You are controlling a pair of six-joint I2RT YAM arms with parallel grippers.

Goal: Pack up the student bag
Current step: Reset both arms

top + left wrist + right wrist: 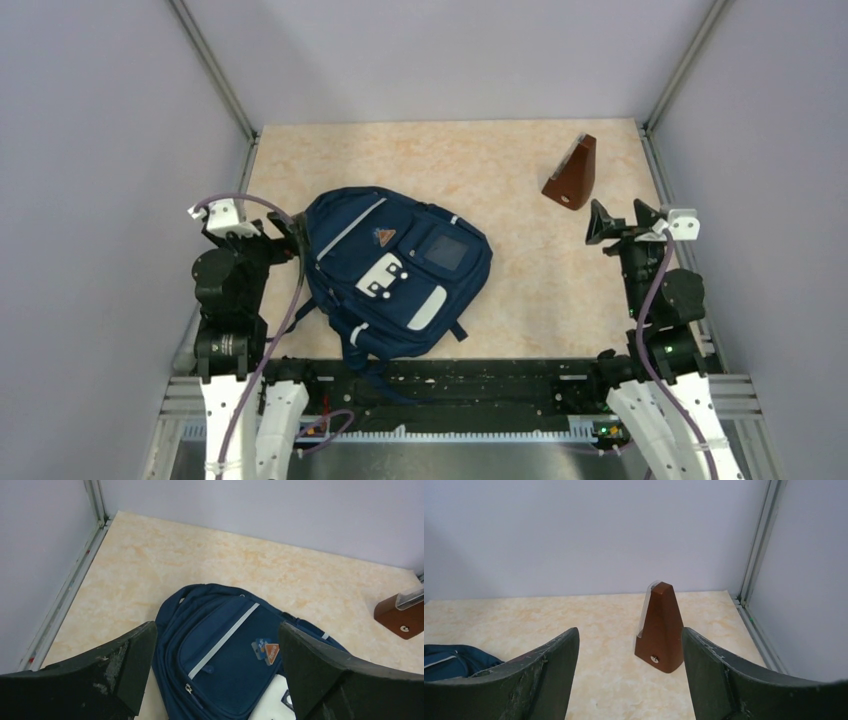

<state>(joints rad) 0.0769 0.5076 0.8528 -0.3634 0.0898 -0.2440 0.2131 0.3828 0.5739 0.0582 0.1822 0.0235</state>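
Observation:
The student bag (395, 270), a navy backpack with light grey patches and a stripe, lies flat on the beige table, left of centre, zips shut. My left gripper (287, 232) hovers at its top left edge, open and empty. In the left wrist view the bag (225, 655) shows between and beyond the wide-spread jaws of the left gripper (216, 627). A brown pyramid metronome (573, 173) stands at the back right. My right gripper (621, 219) is open a short way in front of it. In the right wrist view the metronome (660, 630) stands beyond the right gripper (630, 631), untouched.
Grey enclosure walls and metal posts (215, 70) bound the table on three sides. Bare beige tabletop (540, 290) lies between the bag and the right arm. A corner of the bag (449, 662) shows at the left of the right wrist view.

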